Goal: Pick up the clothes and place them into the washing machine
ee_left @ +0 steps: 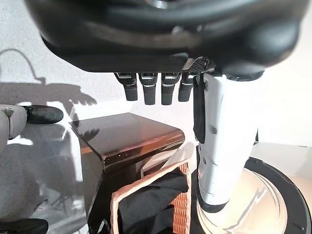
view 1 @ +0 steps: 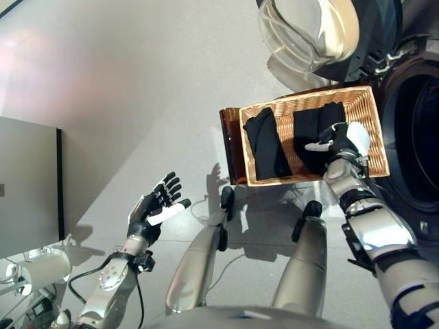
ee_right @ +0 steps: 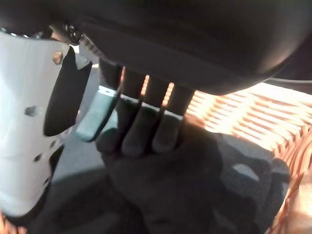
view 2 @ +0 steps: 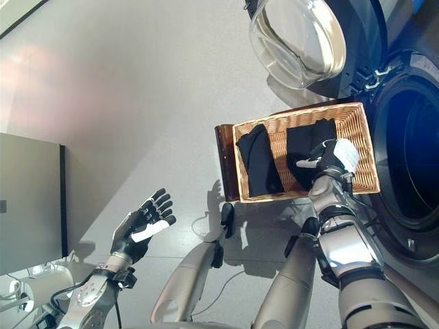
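Resting on a dark brown stand (view 1: 232, 147), a wicker basket (view 1: 365, 123) sits on the floor just beside the washing machine (view 1: 418, 130), whose round glass door (view 1: 309, 31) hangs open above it. Two black garments lie in the basket: the left black garment (view 1: 264, 144), folded lengthwise and untouched, and the right black garment (view 1: 314, 133), bunched under the right hand.

Right hand (view 1: 345, 140): lowered into the basket; in its wrist view the fingers (ee_right: 141, 129) press down into the dark cloth, tips curling into the fabric, with the white-covered thumb alongside. No cloth lifted clear of the basket.

Left hand (view 1: 154, 205): held over the bare floor, well apart from the basket, fingers straight and spread, holding nothing.

Grey cabinet (view 1: 27, 185): at the robot's far left.
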